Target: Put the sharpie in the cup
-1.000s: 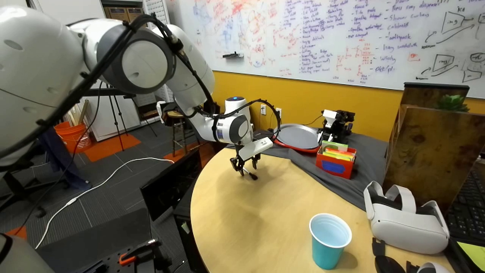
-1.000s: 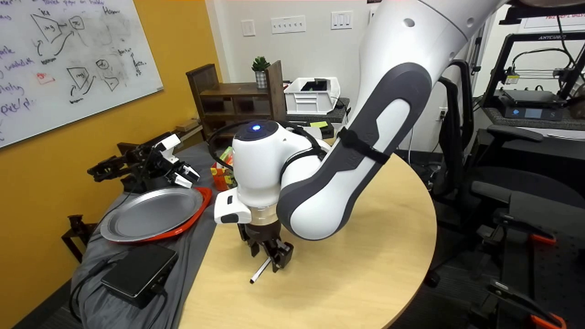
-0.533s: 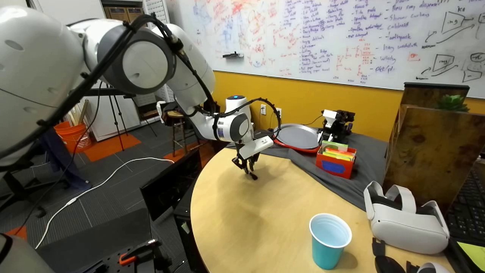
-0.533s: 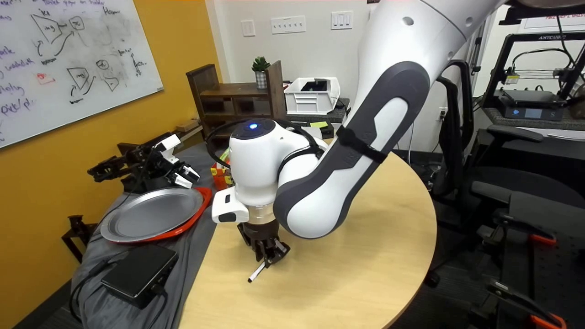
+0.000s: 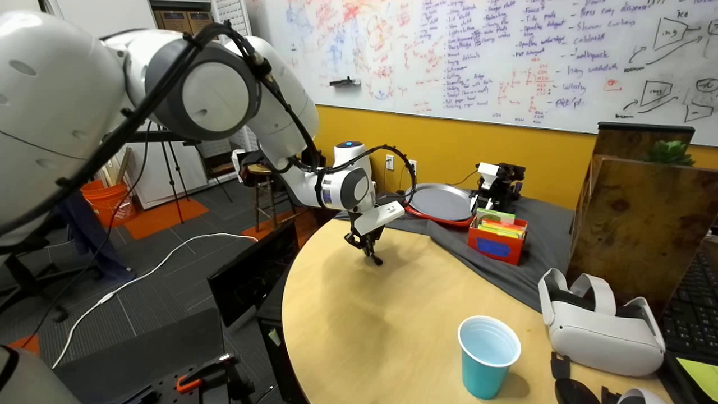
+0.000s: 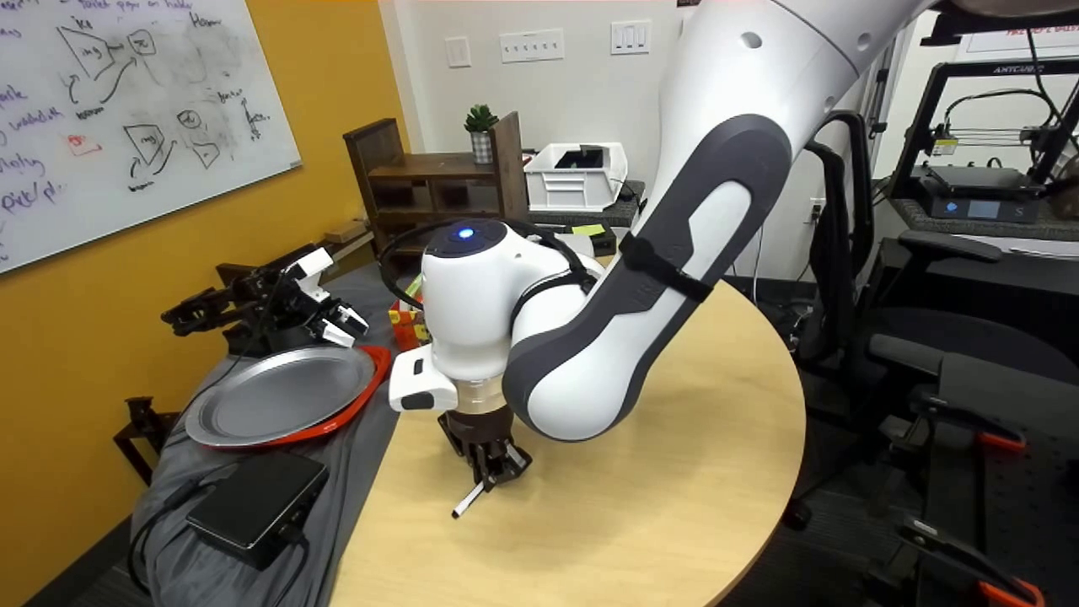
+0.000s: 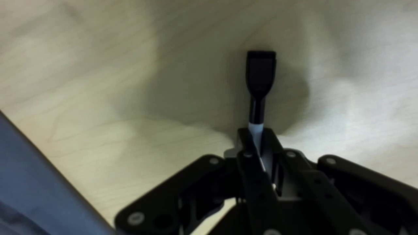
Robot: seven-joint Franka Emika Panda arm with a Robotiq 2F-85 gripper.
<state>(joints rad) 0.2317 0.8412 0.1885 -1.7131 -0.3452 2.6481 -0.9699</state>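
Note:
In the wrist view my gripper (image 7: 255, 138) is shut on the sharpie (image 7: 260, 75), a thin pen with a white barrel and a wide black end. That black end sticks out past the fingertips; the rest of the barrel runs back between the fingers. In an exterior view the gripper (image 5: 370, 247) points down at the far part of the round table, the sharpie's dark end (image 5: 377, 261) just below it. Whether the pen still touches the tabletop I cannot tell. The light blue cup (image 5: 487, 365) stands upright at the near side, well apart from the gripper.
A white VR headset (image 5: 603, 331) sits right of the cup, with dark straps (image 5: 561, 370) nearby. A red box of cards (image 5: 497, 238), a round grey pan (image 5: 440, 201) and a black device (image 6: 257, 506) lie on the grey cloth along the table's side.
The fingers have come together onto the sharpie from an open stance around it. The pen has shifted slightly with them, and the wrist has moved only a little.

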